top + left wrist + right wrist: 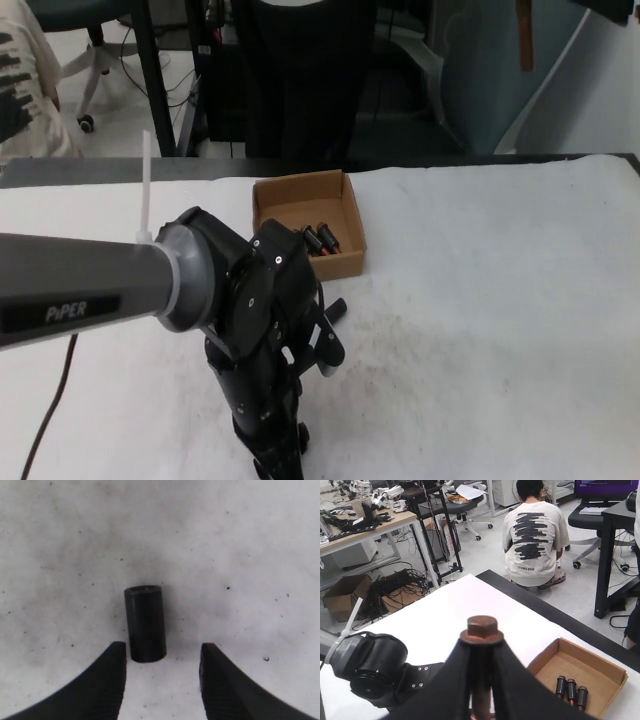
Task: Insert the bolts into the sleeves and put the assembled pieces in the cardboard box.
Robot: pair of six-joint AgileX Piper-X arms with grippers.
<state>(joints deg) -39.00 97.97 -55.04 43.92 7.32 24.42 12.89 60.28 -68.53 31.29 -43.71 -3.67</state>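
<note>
Left gripper (162, 650) jaws wide at sleeve (145, 622); right gripper (481, 680) jaws clamp bolt (481, 629).
Sleeve lies on bench (250, 555); cardboard box (290, 205), upper middle of high view, holds three assembled pieces (320, 240).

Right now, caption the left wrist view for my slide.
Open left gripper brackets one end of a black sleeve on the speckled white bench cover.

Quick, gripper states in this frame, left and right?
Left gripper: open, empty, with a black sleeve lying just ahead of it.
Right gripper: closed on a bolt.
</note>
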